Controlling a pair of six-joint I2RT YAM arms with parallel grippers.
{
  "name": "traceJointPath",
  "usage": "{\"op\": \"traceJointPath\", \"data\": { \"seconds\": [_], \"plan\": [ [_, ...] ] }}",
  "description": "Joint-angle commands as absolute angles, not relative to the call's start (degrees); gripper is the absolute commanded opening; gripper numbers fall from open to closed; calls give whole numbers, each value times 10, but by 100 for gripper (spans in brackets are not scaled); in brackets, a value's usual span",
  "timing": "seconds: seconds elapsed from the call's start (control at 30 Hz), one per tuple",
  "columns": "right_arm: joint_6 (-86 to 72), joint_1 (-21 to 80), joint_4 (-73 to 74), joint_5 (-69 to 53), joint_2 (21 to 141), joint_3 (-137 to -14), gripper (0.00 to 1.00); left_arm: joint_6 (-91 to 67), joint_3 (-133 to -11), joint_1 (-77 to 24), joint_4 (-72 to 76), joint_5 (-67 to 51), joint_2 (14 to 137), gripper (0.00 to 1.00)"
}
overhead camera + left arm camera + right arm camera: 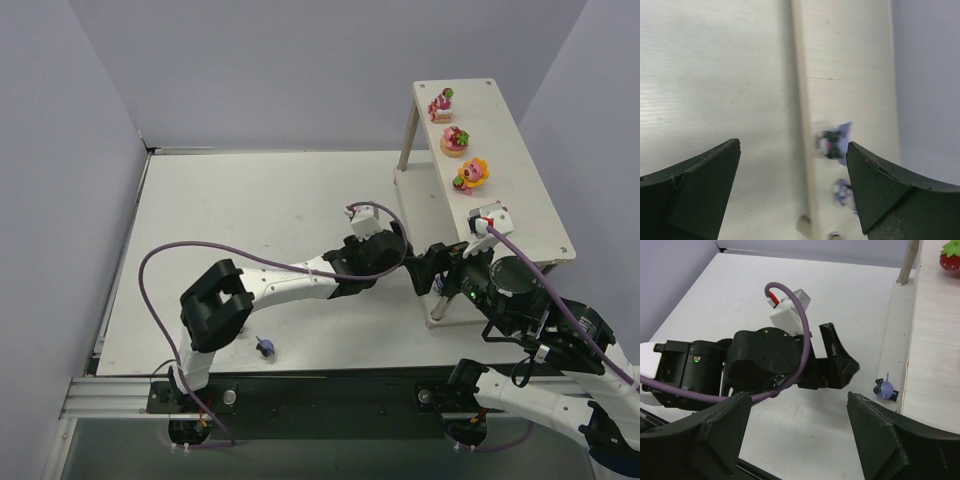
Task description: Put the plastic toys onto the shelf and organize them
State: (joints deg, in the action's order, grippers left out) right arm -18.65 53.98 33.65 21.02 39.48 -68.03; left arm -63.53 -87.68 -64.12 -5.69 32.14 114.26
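Clearly, the left pincer stood wide open with nothing between its jaws, hanging over the near edge of the shelf's lower board, where blurred dark blue-purple toys lay in a short row. The right pincer was likewise spread and empty, poised close beside the left one above the bench. Three bright toys stood in line on the top board, while one lone dark toy sat on the bench near the left arm's base, well apart from the shelf.
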Motion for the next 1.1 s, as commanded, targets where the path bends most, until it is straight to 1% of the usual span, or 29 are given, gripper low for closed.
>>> {"op": "traceJointPath", "data": {
  "seconds": [0.0, 0.03, 0.07, 0.1, 0.17, 0.2, 0.27, 0.4, 0.5, 0.53, 0.63, 0.67, 0.73, 0.87, 0.9, 1.0, 1.07],
  "plan": [
    [-185, 538, 326, 228, 395, -686, 83, -604, -742, -608, -36, 374, 1037, 97],
    [-184, 538, 325, 227, 394, -679, 95, -603, -715, -600, -33, 378, 1019, 97],
    [-180, 539, 316, 225, 389, -676, 99, -601, -681, -593, -20, 378, 998, 97],
    [-178, 538, 313, 226, 388, -672, 100, -587, -622, -576, -9, 377, 954, 97],
    [-172, 539, 304, 218, 388, -666, 100, -582, -564, -561, 13, 376, 907, 97],
    [-171, 539, 302, 214, 390, -666, 100, -567, -516, -549, 17, 378, 862, 97],
    [-168, 540, 301, 207, 396, -669, 100, -553, -486, -544, 1, 401, 795, 97],
    [-170, 539, 293, 207, 407, -666, 98, -527, -456, -542, -80, 434, 704, 97],
    [-171, 539, 292, 202, 413, -667, 96, -551, -459, -544, -187, 454, 646, 95],
    [-171, 538, 293, 202, 413, -666, 96, -563, -456, -544, -247, 455, 631, 95],
    [-170, 538, 291, 206, 408, -664, 95, -616, -446, -546, -332, 440, 571, 91],
    [-170, 538, 290, 208, 408, -664, 96, -645, -438, -548, -393, 432, 540, 90],
    [-169, 537, 287, 210, 403, -658, 95, -673, -431, -554, -457, 390, 507, 87],
    [-170, 536, 283, 211, 397, -649, 95, -722, -410, -569, -513, 326, 418, 80],
    [-170, 536, 283, 215, 396, -646, 95, -730, -410, -571, -525, 310, 407, 75],
    [-171, 536, 281, 220, 387, -642, 95, -763, -424, -580, -599, 283, 393, 71],
    [-170, 536, 280, 221, 383, -640, 95, -786, -431, -591, -621, 273, 397, 70]
  ]
}}
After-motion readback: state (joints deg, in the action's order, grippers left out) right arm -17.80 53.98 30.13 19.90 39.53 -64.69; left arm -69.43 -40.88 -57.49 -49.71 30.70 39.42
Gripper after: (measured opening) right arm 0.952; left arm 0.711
